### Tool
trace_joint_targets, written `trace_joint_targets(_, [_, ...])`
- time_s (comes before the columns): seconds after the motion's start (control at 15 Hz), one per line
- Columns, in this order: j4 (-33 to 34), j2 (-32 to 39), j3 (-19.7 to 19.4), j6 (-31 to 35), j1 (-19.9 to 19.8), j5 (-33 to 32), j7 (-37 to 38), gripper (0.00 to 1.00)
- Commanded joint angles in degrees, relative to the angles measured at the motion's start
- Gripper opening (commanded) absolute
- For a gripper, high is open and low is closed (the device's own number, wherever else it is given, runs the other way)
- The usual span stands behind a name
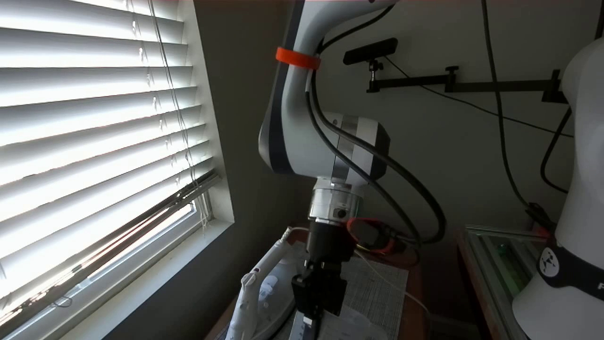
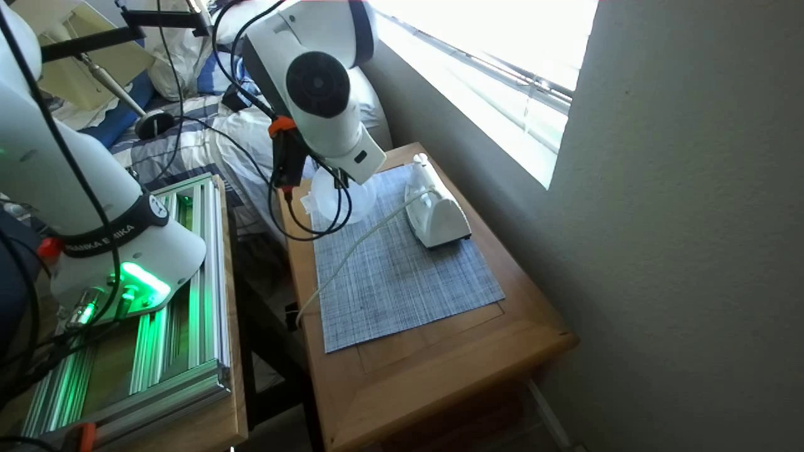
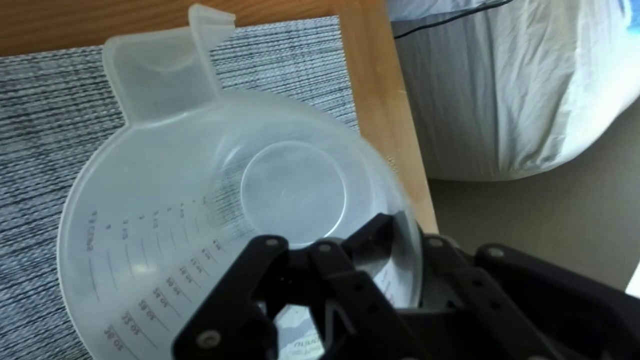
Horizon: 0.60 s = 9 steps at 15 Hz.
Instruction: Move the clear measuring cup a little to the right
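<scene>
one placemat (image 2: 402, 289) | one iron (image 2: 438, 212) | one measuring cup (image 3: 195, 165) | hand (image 3: 410, 235) pinching its rim

wooden table (image 2: 433, 364); grey woven mat (image 2: 392, 282) flat on top, short of edges

Pincer (image 3: 409, 235): wall of clear measuring cup (image 3: 200, 165) between its fingers (image 3: 374, 232); open bowl alongside the inner one. White iron (image 2: 436, 216) near, blocking pincer's window (image 2: 496, 69) side. Cord (image 2: 367, 234) crosses grey mat (image 2: 408, 295); beyond it from pincer, mat bare.
</scene>
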Motion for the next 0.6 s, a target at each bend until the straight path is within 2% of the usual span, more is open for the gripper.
trace_joint_targets(0.0, [-3.14,-5.36,1.16,9.28,3.45,-11.42,14.75,0.02])
trace_joint_targets(0.13, [-3.80,-5.05,2.12,12.70,4.64,-19.43,22.62,0.02])
trace_joint_targets(0.2, [-3.92,-4.64,-0.42,13.33,8.15,-23.47,26.65,0.02])
trace_joint_targets(0.33, [-3.87,-3.22,-2.91,13.56,11.88,-32.83,34.96,0.02])
trace_joint_targets(0.53, [-3.03,-1.72,-10.45,11.81,21.95,-46.37,47.85,0.02])
